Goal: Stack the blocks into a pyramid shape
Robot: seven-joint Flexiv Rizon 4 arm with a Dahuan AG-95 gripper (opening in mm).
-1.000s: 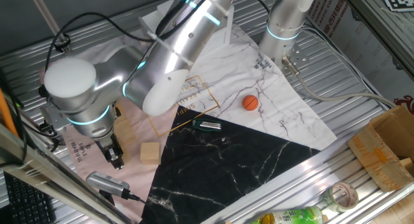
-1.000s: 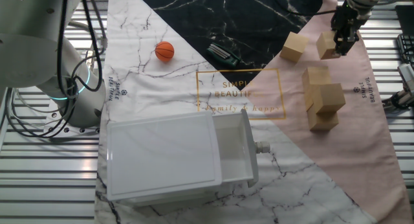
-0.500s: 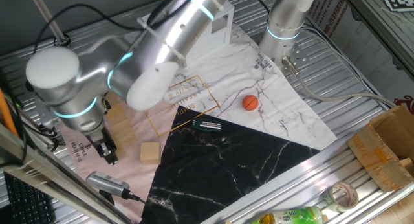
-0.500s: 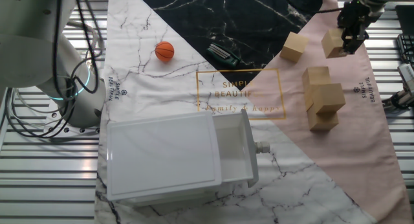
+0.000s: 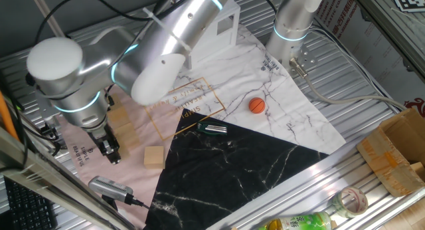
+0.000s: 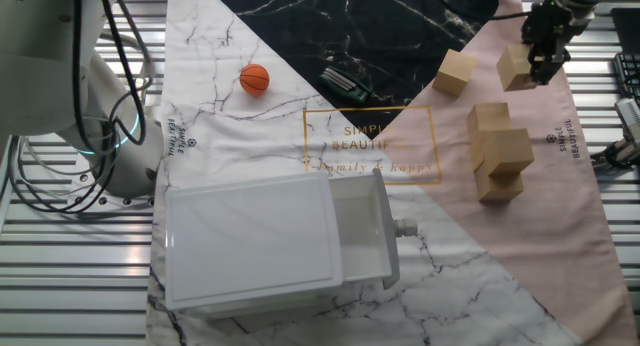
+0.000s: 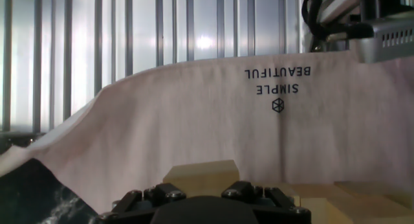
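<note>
My gripper point(image 6: 541, 68) is shut on a tan wooden block point(image 6: 515, 68) near the far edge of the pink cloth. In the hand view the block point(image 7: 202, 173) sits between the jaws, just above the gripper point(image 7: 206, 197). A lone block point(image 6: 455, 72) lies to the left of it, also seen in the one fixed view point(image 5: 154, 156). A cluster of blocks point(image 6: 490, 117) lies nearer, with one block point(image 6: 511, 151) resting on top of others. In the one fixed view the gripper point(image 5: 110, 153) is low over the cloth and the arm hides part of the cluster point(image 5: 119, 117).
An orange ball point(image 6: 254, 79) lies on the white marble cloth. A small black tool point(image 6: 347, 83) lies on the black cloth. A white drawer box stands in front. A cardboard box point(image 5: 398, 150) and cables lie beside the table.
The gripper moved with the block a little way, mostly upward, then held still over the last half second.
</note>
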